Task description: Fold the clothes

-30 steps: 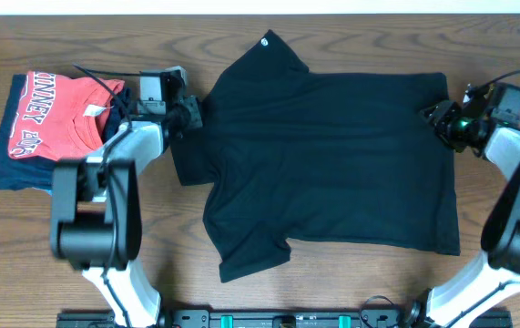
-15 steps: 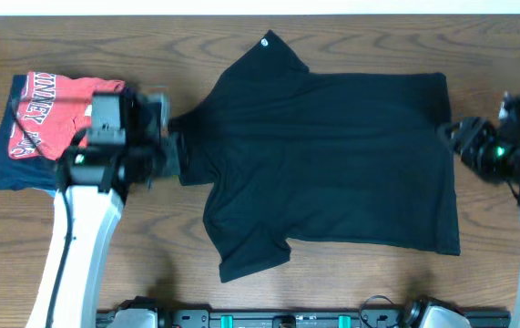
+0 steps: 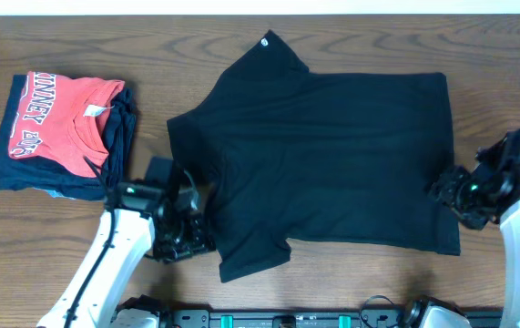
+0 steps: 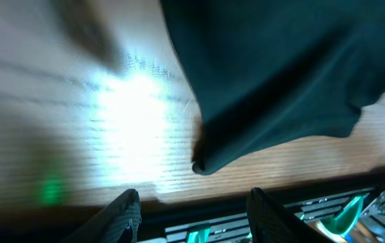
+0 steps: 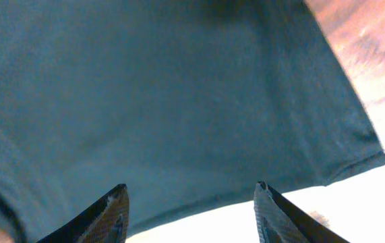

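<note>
A brown wooden table (image 3: 496,55) fills the view from above. A plain black short-sleeved T-shirt of soft cloth (image 3: 332,155) lies flat and open in the middle of it. Its neck points to 9 o'clock and its bottom edge to 3 o'clock. 1 sleeve sticks out at 12 o'clock with a tiny white logo mark (image 3: 268,39) on it. The other sleeve sticks out at 7 o'clock. No part is folded yet, so I think the job is only starting.

The left gripper (image 4: 193,202) hangs just beside the 7 o'clock sleeve. Its 2 fingers are spread apart with nothing between them. The right gripper (image 5: 191,196) hangs at the 4 o'clock corner of the bottom edge. Its 2 fingers are spread wide too and hold nothing. I think each arm sits by the near edge so both can grab that side and lift it over.

No box or basket shows. At 9 o'clock a red folded T-shirt with white letters (image 3: 55,123) rests on dark navy-blue folded clothes (image 3: 23,173), well apart from the black shirt.
</note>
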### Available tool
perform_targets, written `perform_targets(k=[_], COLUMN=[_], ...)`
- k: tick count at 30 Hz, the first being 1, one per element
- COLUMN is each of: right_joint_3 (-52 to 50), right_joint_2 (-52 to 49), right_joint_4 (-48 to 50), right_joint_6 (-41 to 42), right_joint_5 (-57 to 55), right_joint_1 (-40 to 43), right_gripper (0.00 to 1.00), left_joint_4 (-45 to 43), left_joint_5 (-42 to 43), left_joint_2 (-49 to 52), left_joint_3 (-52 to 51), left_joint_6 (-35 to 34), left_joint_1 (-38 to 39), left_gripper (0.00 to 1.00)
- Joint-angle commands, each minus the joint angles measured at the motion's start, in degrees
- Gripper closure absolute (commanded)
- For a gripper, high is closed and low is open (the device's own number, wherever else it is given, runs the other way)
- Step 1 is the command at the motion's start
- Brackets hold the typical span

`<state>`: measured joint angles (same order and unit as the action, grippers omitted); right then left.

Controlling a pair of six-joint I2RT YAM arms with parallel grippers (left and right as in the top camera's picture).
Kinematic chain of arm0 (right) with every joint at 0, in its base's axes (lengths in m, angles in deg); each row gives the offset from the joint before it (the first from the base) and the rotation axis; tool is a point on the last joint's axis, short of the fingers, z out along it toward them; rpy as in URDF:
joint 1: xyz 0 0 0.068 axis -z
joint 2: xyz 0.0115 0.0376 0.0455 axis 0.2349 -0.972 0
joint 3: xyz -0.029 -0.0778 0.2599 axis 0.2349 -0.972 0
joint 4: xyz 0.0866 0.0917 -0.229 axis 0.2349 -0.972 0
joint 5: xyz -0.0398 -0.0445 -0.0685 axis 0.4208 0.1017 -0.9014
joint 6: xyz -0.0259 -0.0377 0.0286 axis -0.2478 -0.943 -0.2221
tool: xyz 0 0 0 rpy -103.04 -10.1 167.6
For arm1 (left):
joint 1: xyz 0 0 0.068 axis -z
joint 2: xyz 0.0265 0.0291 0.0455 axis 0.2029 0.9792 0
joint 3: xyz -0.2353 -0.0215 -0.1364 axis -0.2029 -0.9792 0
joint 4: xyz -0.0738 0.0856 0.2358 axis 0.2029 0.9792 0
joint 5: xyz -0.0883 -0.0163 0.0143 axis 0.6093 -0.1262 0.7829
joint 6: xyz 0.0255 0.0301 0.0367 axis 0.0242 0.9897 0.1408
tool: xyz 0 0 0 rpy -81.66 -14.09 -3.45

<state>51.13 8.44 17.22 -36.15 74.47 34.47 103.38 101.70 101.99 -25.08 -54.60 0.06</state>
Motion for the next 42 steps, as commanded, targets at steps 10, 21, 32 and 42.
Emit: perform_targets(k=[10, 21, 32, 42], right_joint_3=[-7.34, -7.34, -9.66, -15.54], right_joint_2=[-0.98, -0.98, -1.03, -5.60], right_joint_4=[5.51, 6.99, 5.31, 11.41], right_joint_6=[2.64, 2.64, 3.56, 3.69], right_joint_5=[-0.98, -1.03, -7.89, -10.40], right_joint_1=[0.92, 0.92, 7.17, 18.34], right_gripper=[0.42, 0.41, 0.37, 0.44], left_joint_4=[-12.41, -22.69, -21.68, -21.73], left_joint_5=[6.08, 6.36, 14.58, 14.62], left_joint_2=[0.22, 1.77, 0.96, -0.57], left_joint_3=[-11.41, -14.14, -11.63, -10.01], left_joint_6=[-12.11, -19.34, -19.08, -17.92], left_joint_1=[8.48, 14.16, 14.19, 14.19], left_gripper=[0.41, 0.71, 0.94, 0.94])
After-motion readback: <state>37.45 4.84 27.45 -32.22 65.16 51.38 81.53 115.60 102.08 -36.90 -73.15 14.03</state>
